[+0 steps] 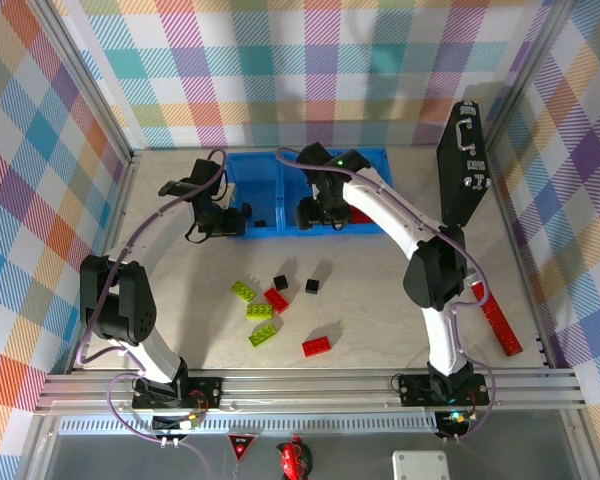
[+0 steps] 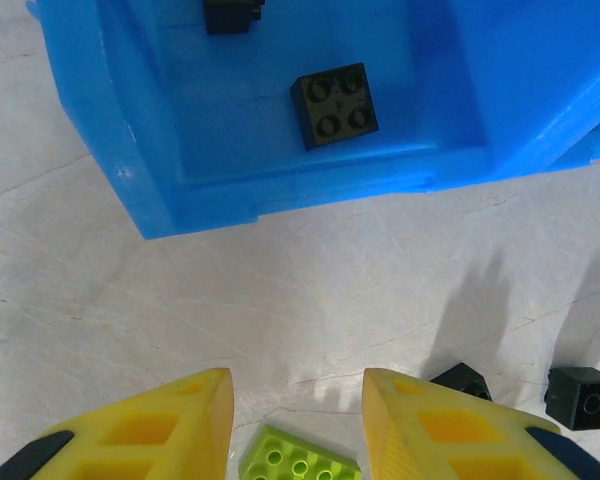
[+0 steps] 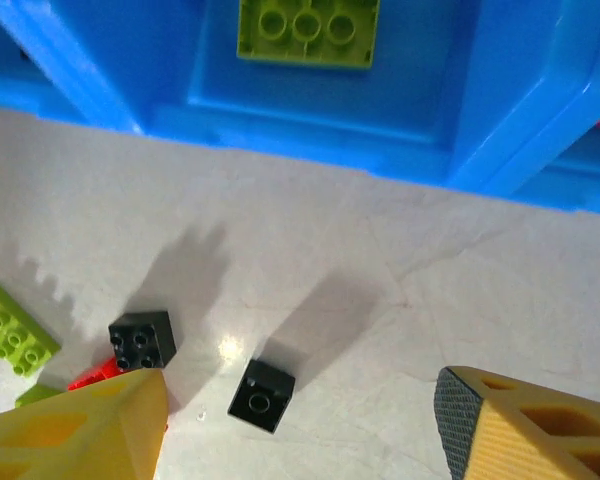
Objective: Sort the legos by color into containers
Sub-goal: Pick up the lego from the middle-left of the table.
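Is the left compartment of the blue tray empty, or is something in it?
Not empty. Two black bricks lie inside the left compartment.

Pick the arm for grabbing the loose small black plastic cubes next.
Right, probably. The right gripper is open with one of the small black plastic cubes framed between its fingers; the left gripper lines up over a lime-green studded brick, cubes off to its side.
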`<action>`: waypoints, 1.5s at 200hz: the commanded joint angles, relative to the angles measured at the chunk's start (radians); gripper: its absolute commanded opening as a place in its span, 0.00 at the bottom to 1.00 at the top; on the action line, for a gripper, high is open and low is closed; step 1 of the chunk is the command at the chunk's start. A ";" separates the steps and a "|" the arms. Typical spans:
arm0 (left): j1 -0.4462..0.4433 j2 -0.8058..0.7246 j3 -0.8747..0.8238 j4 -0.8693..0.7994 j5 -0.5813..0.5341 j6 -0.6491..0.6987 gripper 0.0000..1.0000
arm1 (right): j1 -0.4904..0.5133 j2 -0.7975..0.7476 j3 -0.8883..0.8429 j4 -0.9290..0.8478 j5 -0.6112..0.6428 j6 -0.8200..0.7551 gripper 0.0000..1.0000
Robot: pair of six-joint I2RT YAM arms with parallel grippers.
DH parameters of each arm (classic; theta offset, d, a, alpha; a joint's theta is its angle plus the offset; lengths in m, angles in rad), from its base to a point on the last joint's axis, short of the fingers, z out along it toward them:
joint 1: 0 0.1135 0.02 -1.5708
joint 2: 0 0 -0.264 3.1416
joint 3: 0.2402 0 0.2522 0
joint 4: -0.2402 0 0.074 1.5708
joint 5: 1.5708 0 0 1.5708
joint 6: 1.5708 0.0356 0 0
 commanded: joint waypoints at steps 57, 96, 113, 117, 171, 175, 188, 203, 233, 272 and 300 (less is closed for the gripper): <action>-0.098 -0.020 -0.014 -0.058 -0.034 -0.085 0.40 | 0.014 -0.307 -0.473 0.208 -0.072 0.069 0.71; -0.161 -0.062 -0.116 -0.054 -0.086 -0.168 0.41 | 0.015 -0.400 -0.629 0.240 -0.057 0.072 0.71; -0.186 -0.085 -0.163 -0.042 -0.105 -0.207 0.44 | 0.014 -0.425 -0.672 0.250 -0.051 0.068 0.71; -0.191 -0.090 -0.171 -0.041 -0.110 -0.213 0.45 | 0.015 -0.430 -0.682 0.252 -0.051 0.068 0.71; -0.294 -0.135 -0.233 -0.053 -0.169 -0.320 0.47 | 0.015 -0.467 -0.750 0.270 -0.050 0.049 0.71; -0.305 -0.135 -0.233 -0.053 -0.174 -0.325 0.48 | 0.015 -0.470 -0.753 0.268 -0.045 0.048 0.71; -0.343 -0.135 -0.230 -0.058 -0.184 -0.332 0.49 | 0.015 -0.482 -0.765 0.261 -0.029 0.042 0.71; -0.385 -0.131 -0.226 -0.065 -0.185 -0.308 0.53 | 0.013 -0.502 -0.789 0.259 -0.007 0.040 0.71; -0.440 -0.105 -0.212 -0.100 -0.187 -0.170 0.63 | 0.013 -0.545 -0.833 0.244 0.021 0.048 0.71; -0.513 -0.087 -0.184 -0.151 -0.196 0.022 0.69 | 0.012 -0.607 -0.890 0.241 0.028 0.066 0.71; -0.535 -0.063 -0.174 -0.159 -0.187 0.099 0.70 | 0.012 -0.636 -0.915 0.244 0.009 0.084 0.72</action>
